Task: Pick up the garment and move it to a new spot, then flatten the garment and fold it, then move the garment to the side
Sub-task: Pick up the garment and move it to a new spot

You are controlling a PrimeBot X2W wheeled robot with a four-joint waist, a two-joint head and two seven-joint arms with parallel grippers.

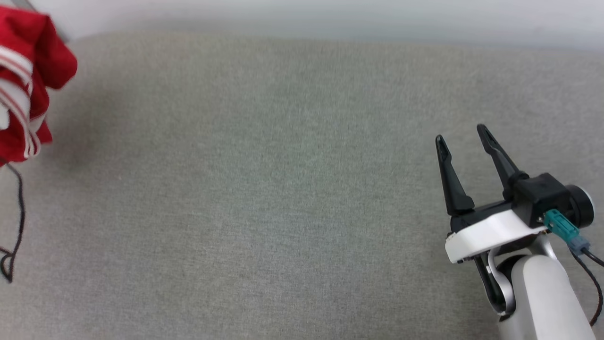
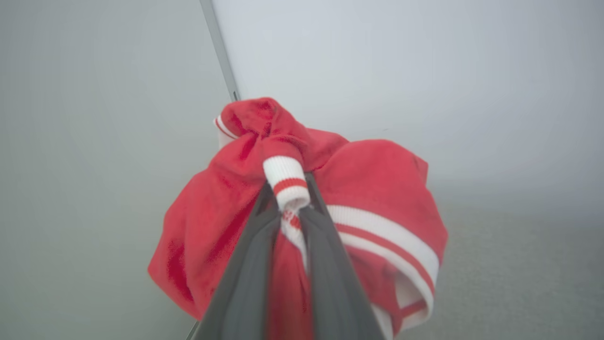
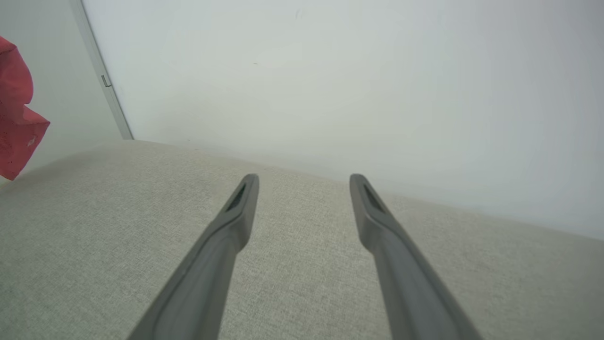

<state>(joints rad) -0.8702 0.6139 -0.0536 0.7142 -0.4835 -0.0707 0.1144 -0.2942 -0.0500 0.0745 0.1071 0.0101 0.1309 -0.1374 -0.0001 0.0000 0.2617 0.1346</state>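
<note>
Right up close, the right tool [image 1: 460, 132] sits low on the right, its two long dark fingers spread well apart with nothing between them. Seen along those fingers from the right wrist, the right tool [image 3: 304, 178] points across bare cloth towards the back edge, tips apart and empty.

Under it runs the grey, fabric-covered worktop [image 1: 264, 189], wide open through the middle. Over at the left edge a thin black cable [image 1: 19, 208] trails down across it.

Further out on the left, there's the garment [image 1: 52, 61], a bright red bunch with white-and-red striped bands, cut off by the picture's edge. From the left wrist you get the grip: the left tool [image 2: 289, 189] has its fingers drawn close together, pinching a white band with a red stripe, and the rest of the garment [image 2: 377, 174] hangs bunched around them. The right wrist catches a red corner of it [image 3: 14, 118] far to its left.

Behind everything stands a pale wall [image 1: 330, 19], with a grey metal strip [image 3: 101, 80] running up it.
</note>
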